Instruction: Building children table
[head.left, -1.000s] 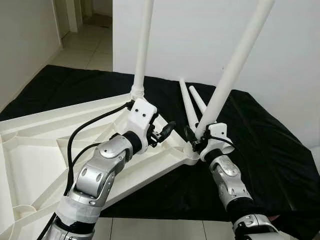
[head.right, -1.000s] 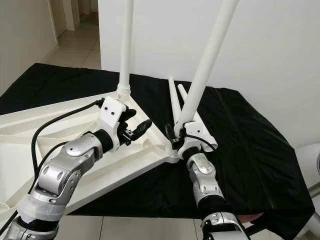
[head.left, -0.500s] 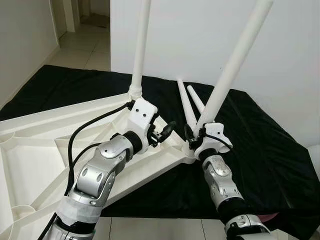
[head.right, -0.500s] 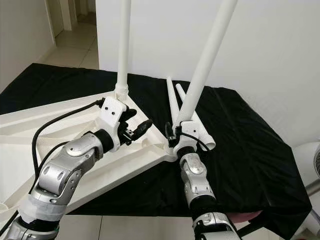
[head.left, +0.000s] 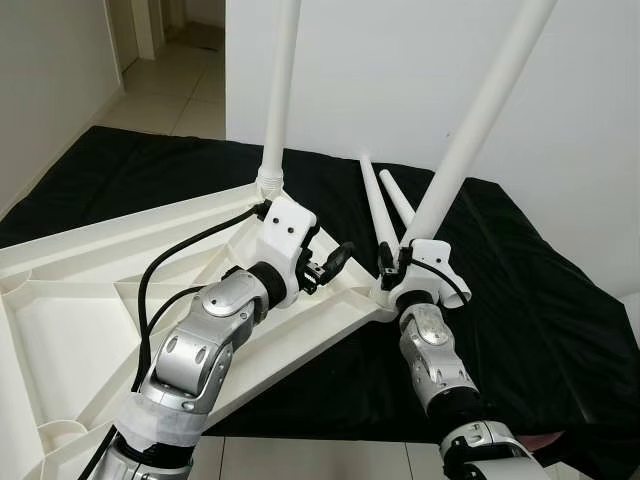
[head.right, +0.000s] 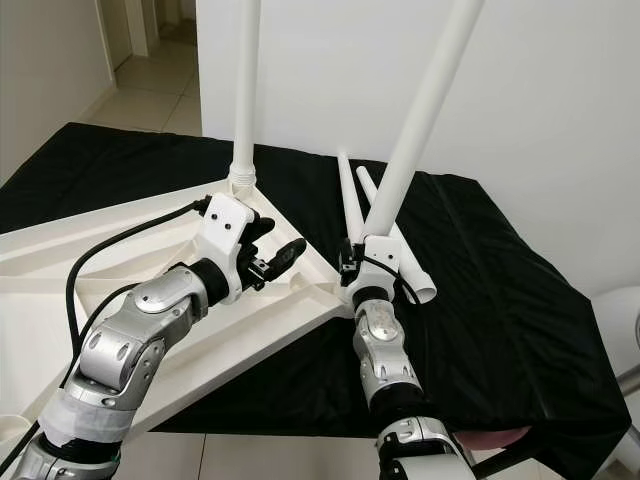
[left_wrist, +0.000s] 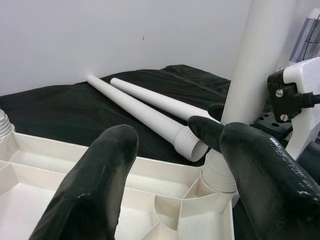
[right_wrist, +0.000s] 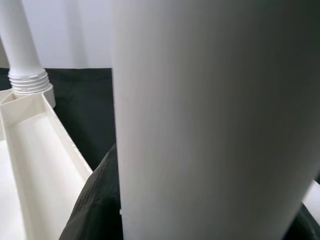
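Note:
A white children's tabletop (head.left: 90, 300) lies upside down on black cloth. One white leg (head.left: 277, 100) stands upright in its far corner socket. At the near right corner socket (head.left: 384, 298) a second leg (head.left: 470, 130) leans to the right, and my right gripper (head.left: 397, 262) is shut on its lower end. In the right wrist view this leg (right_wrist: 210, 115) is pressed against a black finger (right_wrist: 97, 205). My left gripper (head.left: 335, 260) hovers open over the tabletop between the two sockets, its fingers (left_wrist: 100, 185) holding nothing.
Two loose legs (head.left: 378, 212) (head.left: 398, 198) lie side by side on the black cloth (head.left: 530, 290) behind the right corner. A white wall rises behind the cloth. Tiled floor and a doorway (head.left: 170, 60) are at the far left.
My right forearm has swung left under the tilted leg, with the gripper staying on the leg's base. The left arm has held its place.

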